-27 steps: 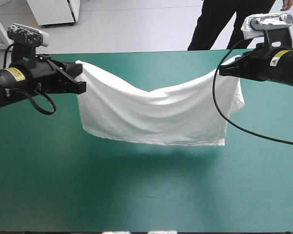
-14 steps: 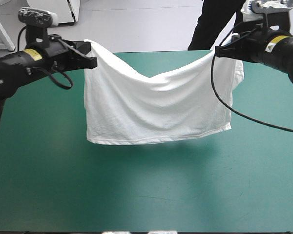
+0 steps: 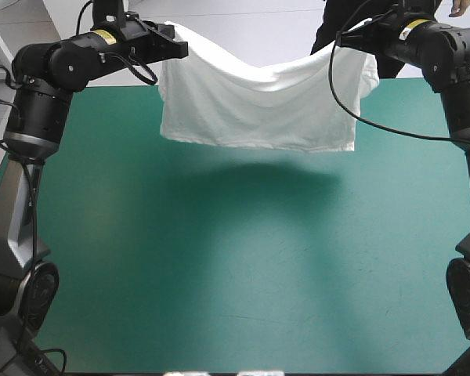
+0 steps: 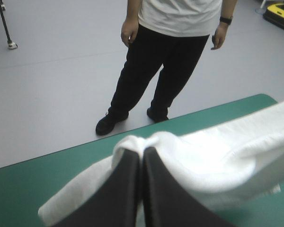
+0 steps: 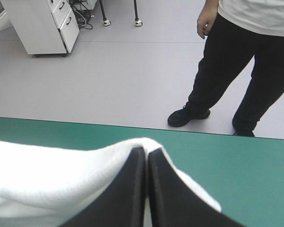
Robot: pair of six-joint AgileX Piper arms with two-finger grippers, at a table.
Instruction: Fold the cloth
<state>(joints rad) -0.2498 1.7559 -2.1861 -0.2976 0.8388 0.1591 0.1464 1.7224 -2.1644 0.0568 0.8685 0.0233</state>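
On the near half of the teal-green worktop (image 3: pixel 243 305) the cover lay flat, and toward the worktop's far edge a broad soft shadow (image 3: pixel 274 168) fell across it. Above that far edge the T-shirt (image 3: pixel 258 106) hung clear of the worktop, a white sheet sagging in the middle, its lower hem almost level. We had our left tool (image 4: pixel 142 151) clenched on the upper corner toward the worktop's left edge, cloth bunched over its tip. Our right tool (image 5: pixel 146 152) gripped the other upper corner, toward the worktop's right edge, in the same way.
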